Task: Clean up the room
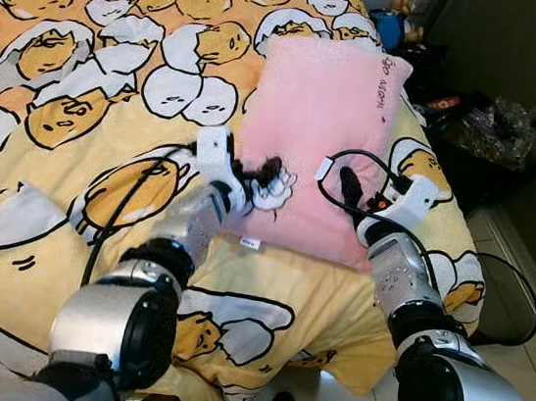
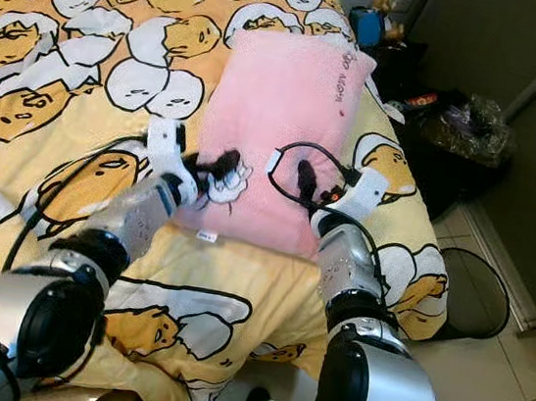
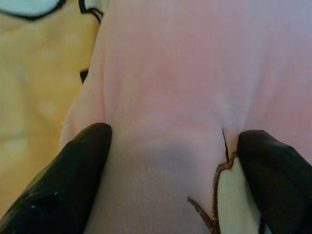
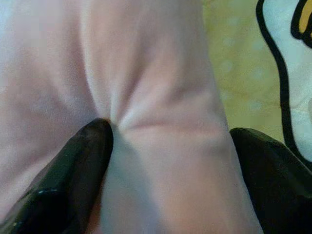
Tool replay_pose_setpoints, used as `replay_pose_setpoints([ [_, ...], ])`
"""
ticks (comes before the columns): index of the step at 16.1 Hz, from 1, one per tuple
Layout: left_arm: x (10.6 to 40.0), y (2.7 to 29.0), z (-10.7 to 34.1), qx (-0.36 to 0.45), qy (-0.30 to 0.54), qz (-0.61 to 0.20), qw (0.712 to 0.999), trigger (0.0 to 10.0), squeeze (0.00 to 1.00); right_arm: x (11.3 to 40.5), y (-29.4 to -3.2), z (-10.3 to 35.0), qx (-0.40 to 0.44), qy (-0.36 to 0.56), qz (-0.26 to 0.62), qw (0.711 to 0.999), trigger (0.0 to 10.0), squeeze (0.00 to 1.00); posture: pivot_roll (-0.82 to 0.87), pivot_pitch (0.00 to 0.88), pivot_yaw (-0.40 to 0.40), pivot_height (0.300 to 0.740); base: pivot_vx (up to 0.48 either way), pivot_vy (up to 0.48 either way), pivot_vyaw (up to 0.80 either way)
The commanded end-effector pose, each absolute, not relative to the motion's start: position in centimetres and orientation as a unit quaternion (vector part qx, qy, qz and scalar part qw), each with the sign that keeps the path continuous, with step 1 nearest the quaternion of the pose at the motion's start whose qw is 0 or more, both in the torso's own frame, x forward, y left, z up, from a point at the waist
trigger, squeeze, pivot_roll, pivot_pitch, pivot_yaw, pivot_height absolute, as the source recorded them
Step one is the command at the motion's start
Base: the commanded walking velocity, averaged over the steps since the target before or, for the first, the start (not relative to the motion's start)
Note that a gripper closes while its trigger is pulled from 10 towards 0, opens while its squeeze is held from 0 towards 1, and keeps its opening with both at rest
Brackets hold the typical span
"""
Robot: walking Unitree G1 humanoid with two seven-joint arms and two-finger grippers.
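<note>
A pink plush pillow (image 1: 323,119) lies lengthwise on the bed, on a yellow blanket (image 1: 84,97) printed with egg cartoons. My left gripper (image 1: 257,174) is at the pillow's near left corner, by a small white embroidered figure (image 1: 274,193). In the left wrist view its two black fingers (image 3: 73,170) press into the pink fabric, which bulges between them. My right gripper (image 1: 354,187) is at the near right corner. Its fingers (image 4: 78,165) squeeze a creased fold of the pillow.
The bed's right edge drops to a tiled floor (image 1: 514,361). A black bag and clutter (image 1: 494,131) stand beside the bed at the right, with a round dark bin (image 1: 502,296) nearer to me. A blue item (image 1: 394,27) sits past the pillow's far end.
</note>
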State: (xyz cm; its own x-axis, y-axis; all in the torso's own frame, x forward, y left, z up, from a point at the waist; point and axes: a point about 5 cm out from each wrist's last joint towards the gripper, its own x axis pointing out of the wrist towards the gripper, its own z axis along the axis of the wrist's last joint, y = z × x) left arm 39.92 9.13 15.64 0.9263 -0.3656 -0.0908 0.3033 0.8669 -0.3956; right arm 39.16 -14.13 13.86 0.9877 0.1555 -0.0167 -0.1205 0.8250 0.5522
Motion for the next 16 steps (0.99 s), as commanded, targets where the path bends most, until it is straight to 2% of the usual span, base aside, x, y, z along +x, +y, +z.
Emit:
replay_pose_setpoints([
  [1,38.5,7.7,12.4,-0.164,0.149,-0.191,0.956,0.0,0.00,38.8,-13.2,12.7,0.288,0.060,0.082,0.952,0.0,0.00,-0.04,0.301,-0.053,0.736,0.000,0.000,0.00],
  [3,38.6,7.2,12.8,-0.108,0.136,-0.207,0.963,0.0,0.00,38.6,-13.3,12.3,0.277,0.067,0.080,0.955,0.0,0.00,-0.05,0.297,-0.052,0.736,0.000,0.000,0.00],
  [10,38.1,6.5,12.1,-0.237,0.162,-0.202,0.936,0.0,0.00,37.5,-13.6,10.0,0.296,0.096,0.058,0.948,0.0,0.00,-0.05,0.265,-0.040,0.736,0.000,0.000,0.00],
  [16,37.5,5.0,11.8,-0.106,0.155,-0.266,0.946,0.0,0.00,36.9,-14.2,9.1,0.285,0.099,0.060,0.952,0.0,0.00,-0.03,0.239,-0.038,0.736,0.000,0.000,0.00],
])
